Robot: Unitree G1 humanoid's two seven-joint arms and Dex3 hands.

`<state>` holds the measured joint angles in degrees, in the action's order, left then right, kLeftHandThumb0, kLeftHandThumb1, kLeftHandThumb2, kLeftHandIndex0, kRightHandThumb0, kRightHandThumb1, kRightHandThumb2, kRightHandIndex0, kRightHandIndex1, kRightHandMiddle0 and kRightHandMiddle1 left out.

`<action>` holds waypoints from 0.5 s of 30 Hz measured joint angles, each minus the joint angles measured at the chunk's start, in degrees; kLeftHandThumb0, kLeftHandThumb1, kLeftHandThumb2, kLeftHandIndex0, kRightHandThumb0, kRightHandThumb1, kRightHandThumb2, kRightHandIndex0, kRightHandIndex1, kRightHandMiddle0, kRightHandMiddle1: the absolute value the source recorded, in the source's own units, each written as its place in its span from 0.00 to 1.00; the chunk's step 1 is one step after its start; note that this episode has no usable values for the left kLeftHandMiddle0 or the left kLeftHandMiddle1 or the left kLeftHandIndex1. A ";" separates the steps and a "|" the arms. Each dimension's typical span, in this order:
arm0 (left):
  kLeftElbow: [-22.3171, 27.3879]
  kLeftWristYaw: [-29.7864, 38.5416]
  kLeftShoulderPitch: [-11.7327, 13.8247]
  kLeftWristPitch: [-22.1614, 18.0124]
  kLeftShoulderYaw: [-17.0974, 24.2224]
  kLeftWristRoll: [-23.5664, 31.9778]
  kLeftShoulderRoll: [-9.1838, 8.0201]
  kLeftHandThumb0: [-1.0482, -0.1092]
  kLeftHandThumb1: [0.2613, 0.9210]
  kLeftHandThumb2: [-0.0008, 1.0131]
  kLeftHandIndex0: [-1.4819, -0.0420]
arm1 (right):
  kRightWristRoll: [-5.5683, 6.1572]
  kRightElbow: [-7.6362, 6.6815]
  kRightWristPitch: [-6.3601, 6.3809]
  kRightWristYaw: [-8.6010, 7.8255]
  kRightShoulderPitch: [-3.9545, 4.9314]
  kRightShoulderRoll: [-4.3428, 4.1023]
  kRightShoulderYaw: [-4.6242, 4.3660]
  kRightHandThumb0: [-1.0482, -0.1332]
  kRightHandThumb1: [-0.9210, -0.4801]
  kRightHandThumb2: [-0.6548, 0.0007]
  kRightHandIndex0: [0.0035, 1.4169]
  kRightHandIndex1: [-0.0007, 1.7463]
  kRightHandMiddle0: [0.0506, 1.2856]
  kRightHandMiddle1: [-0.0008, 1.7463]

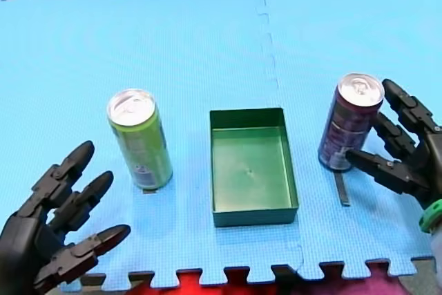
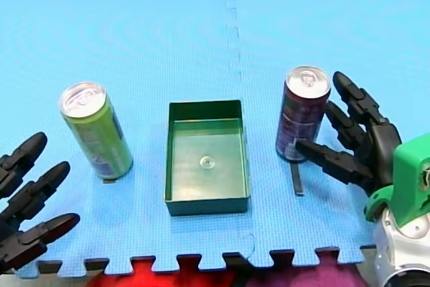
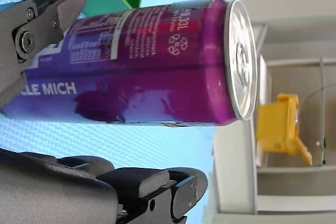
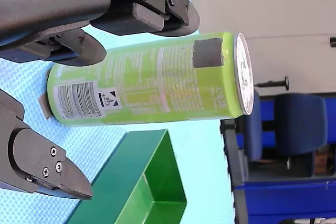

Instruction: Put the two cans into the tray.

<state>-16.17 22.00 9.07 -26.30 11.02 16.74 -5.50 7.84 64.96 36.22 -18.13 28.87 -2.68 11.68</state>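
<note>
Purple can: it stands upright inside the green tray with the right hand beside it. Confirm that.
Wrong in one respect. The first head view shows the purple can standing upright on the blue mat, just right of the green tray, not inside it. The right hand is beside it, as said. The left hand is at the near left.

Bright, even light, faint shadows, mild glare on the purple can [image 3: 157,77].
</note>
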 measured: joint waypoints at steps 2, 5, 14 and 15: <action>0.12 0.10 0.04 0.01 0.00 0.11 0.02 0.01 0.65 0.00 0.83 | -0.17 0.11 -0.03 0.16 0.27 0.14 -0.14 0.11 0.64 1.00 0.27 0.00 0.26 0.00; 0.26 0.20 0.14 0.05 0.00 0.29 0.09 0.02 0.65 0.00 0.83 | -0.50 0.28 -0.08 0.63 0.68 0.43 -0.43 0.10 0.63 1.00 0.27 0.00 0.26 0.00; 0.40 1.04 0.36 0.05 0.04 1.16 0.36 0.03 0.65 0.00 0.83 | -1.06 0.75 -0.11 1.13 1.49 1.09 -0.87 0.04 0.60 0.99 0.27 0.00 0.27 0.00; 0.41 1.36 0.39 0.02 0.09 1.54 0.40 0.03 0.65 0.00 0.83 | -1.05 0.77 -0.10 1.03 1.55 1.14 -0.85 0.04 0.59 0.99 0.27 0.00 0.27 0.00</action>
<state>-15.76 23.36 9.46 -26.28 11.10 18.28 -5.10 6.79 65.73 36.12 -17.11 30.42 -1.55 10.82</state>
